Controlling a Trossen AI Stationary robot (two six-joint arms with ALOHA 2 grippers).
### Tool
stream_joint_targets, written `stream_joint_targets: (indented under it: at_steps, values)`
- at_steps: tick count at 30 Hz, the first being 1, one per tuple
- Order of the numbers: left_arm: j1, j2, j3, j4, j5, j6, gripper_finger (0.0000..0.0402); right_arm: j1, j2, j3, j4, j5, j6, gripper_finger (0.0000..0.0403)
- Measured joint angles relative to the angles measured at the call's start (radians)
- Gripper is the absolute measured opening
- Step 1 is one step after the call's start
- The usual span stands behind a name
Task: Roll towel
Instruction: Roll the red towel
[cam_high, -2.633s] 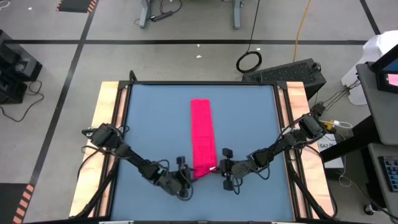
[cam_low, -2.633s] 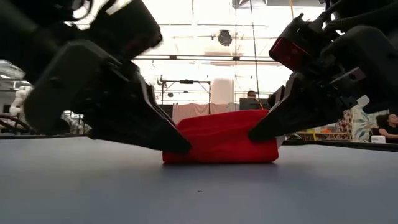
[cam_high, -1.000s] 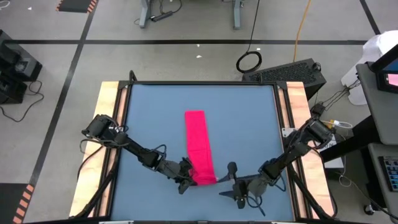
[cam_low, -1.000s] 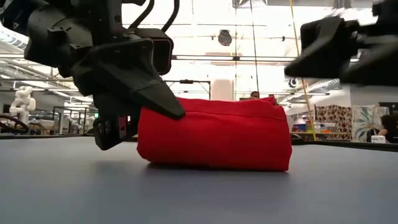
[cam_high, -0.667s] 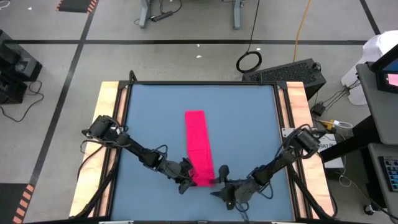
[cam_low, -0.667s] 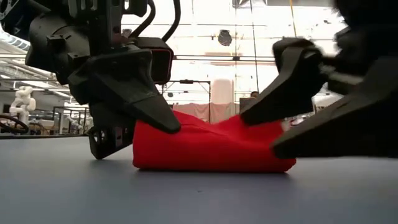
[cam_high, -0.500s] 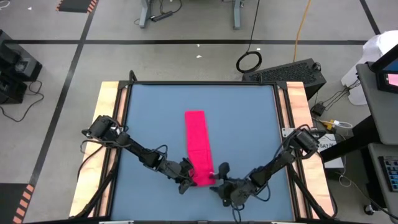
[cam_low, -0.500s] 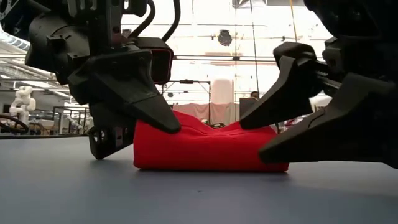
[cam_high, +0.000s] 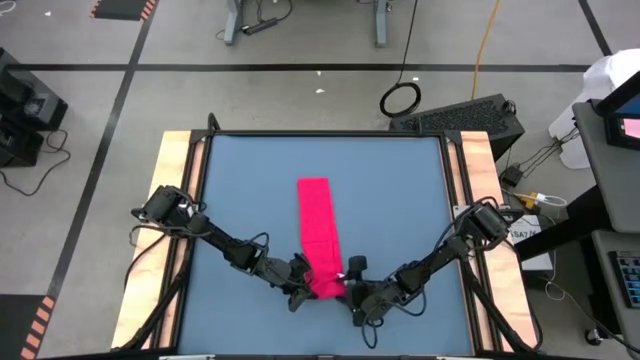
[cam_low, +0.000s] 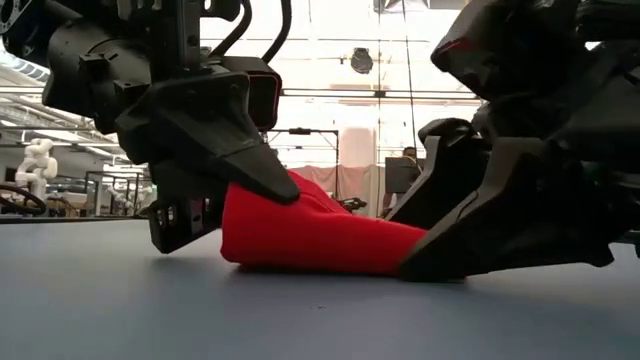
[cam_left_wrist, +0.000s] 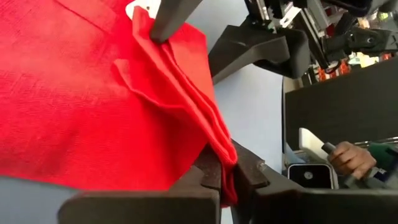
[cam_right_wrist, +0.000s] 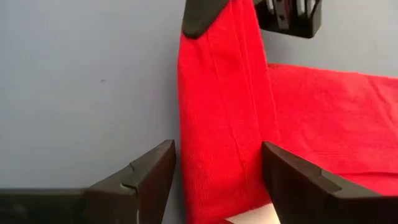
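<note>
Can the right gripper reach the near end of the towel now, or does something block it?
Probably yes. The right gripper is open and already straddles the towel; the left gripper pinches the opposite corner.

Two dark jointed arms, looped black cables, blunt wedge-shaped black fingers (cam_low: 250, 165)

Robotics lab/workshop: taped concrete floor (cam_high: 100, 90), ceiling light rows (cam_low: 340, 45), another robot (cam_low: 38, 160) in bkgd.

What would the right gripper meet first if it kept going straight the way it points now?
The towel. The right gripper stands open with the towel's near end between its fingers, so it should slide further onto the cloth. Beyond that sits the left gripper, shut on the same end.
</note>
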Motion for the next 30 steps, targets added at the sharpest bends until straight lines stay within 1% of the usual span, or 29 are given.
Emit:
stream_joint_targets:
  at_steps: [5,9,11,14,19,21,22,24,25,27,29,30]
  values:
    - [0.0,0.0,0.0,-0.004,-0.047,-0.001,0.0011,-0.007,-0.001,0.0,-0.011,-0.028,0.052,0.0198]
    - [0.007,0.0,0.0,-0.012,-0.084,0.003,0.0016,-0.007,-0.001,0.001,-0.037,-0.039,0.128,0.0157]
    - [0.011,0.0,0.0,-0.017,-0.087,0.014,0.0028,-0.007,-0.001,0.002,-0.051,-0.041,0.166,0.0135]
    - [0.012,0.0,0.0,-0.017,-0.088,0.029,0.0065,-0.011,-0.001,0.003,-0.061,-0.061,0.199,0.0105]
    - [0.012,-0.001,0.0,-0.021,-0.079,0.037,0.0149,-0.02,-0.002,0.002,-0.074,-0.097,0.235,0.0073]
    - [0.017,-0.018,0.0,-0.074,-0.038,0.033,0.0181,-0.024,-0.002,0.002,-0.075,-0.114,0.247,0.0067]
    - [0.024,-0.033,0.0,-0.117,0.001,0.03,0.0194,-0.026,-0.002,0.002,-0.077,-0.128,0.253,0.0064]
    - [0.035,-0.077,0.0,-0.223,0.067,0.008,0.0216,-0.028,-0.002,0.001,-0.078,-0.149,0.264,0.0062]
    - [0.035,-0.106,0.0,-0.281,0.073,0.005,0.0223,-0.028,-0.002,0.001,-0.079,-0.15,0.27,0.0062]
    - [0.021,-0.163,0.0,-0.37,0.038,0.029,0.0232,-0.03,-0.002,0.001,-0.08,-0.153,0.283,0.0061]
    - [0.003,-0.228,0.0,-0.444,-0.049,0.104,0.0234,-0.031,-0.001,0.0,-0.081,-0.157,0.296,0.0061]
    - [-0.013,-0.255,0.0,-0.444,-0.11,0.154,0.0235,-0.031,-0.001,0.0,-0.083,-0.157,0.303,0.0061]
